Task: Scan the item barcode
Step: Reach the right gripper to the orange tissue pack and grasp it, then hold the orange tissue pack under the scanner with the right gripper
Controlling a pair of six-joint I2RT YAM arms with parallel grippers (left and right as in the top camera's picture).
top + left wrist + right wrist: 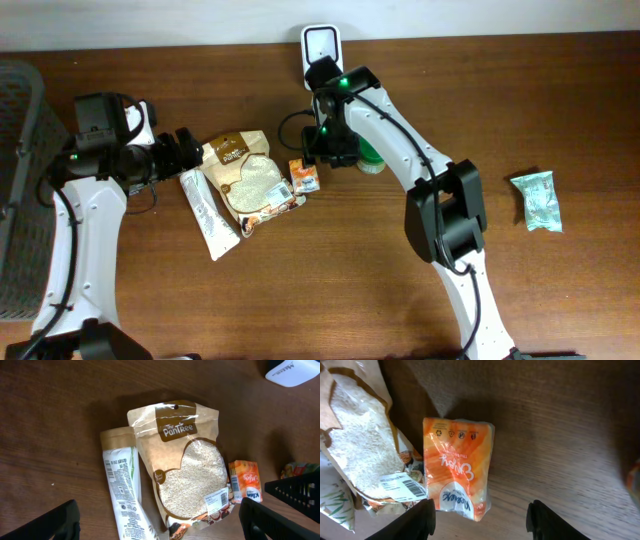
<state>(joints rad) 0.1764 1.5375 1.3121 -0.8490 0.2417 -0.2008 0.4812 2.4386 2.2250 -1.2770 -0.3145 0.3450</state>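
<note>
right gripper [481, 515]: closing, jaws apart over orange packet [457, 467] | left gripper [160, 519]: released, jaws spread wide above rice pouch [187, 470]

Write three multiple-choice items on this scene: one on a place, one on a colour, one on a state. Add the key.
1. Where does the orange packet lie?
A. in a bowl
B. on the table beside the rice pouch
C. held in the air

2. What colour is the packet that lies alone, far from the other packages?
A. red
B. black
C. green

3. What state is the left end effector in?
A. open and empty
B. shut on a bottle
C. shut on a cup

Key:
1 B: the overhead view shows it flat on the wood, next to the pouch's edge.
2 C: its wrapper is green.
3 A: its fingers stand wide apart and grip nothing.
</note>
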